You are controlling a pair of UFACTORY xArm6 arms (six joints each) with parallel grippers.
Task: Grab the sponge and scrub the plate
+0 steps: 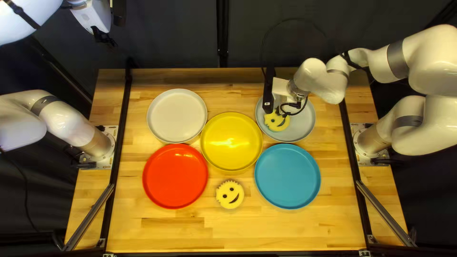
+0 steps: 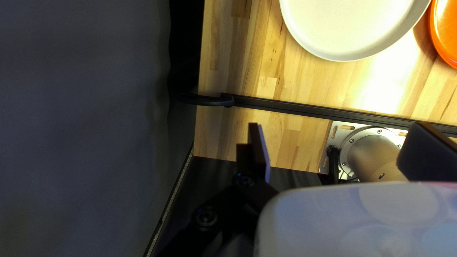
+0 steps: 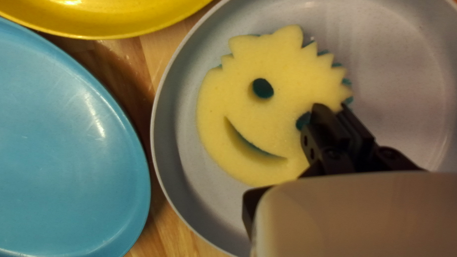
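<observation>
Sitting at the upper right of the top left view, the grey plate [image 1: 304, 124] had the sponge [image 1: 271, 124] on it, toward its lower left! The right arm [image 1: 328, 88] reached in from the upper right. The yellow plate [image 1: 231, 143] crowded in at lower left and the blue plate [image 1: 287, 176] below, so side room lay off to the right. A second sponge [image 1: 230, 194] lay at bottom centre, off every plate.

Over to the left wrist view: the left gripper [image 2: 337, 124] had its fingers spread wide, nothing between them, and the white plate [image 2: 352, 28] lay well ahead.

Then the right wrist view, the busy one! The right gripper [image 3: 332, 107] had its fingers drawn nearly together and, as far as could be judged, nipped the sponge between an eye hole [image 3: 303, 122] and its outer edge. The foam looked light, soft and springy; that edge was an easy hold, though such a small pinch could let it twist or tear when dragged. The grey plate looked smooth, liable to skid under a hard push. Its raised rim curved close by the smiling side, with more bare surface beyond the fingers: longer strokes called for that way, easing off before the lip.
</observation>
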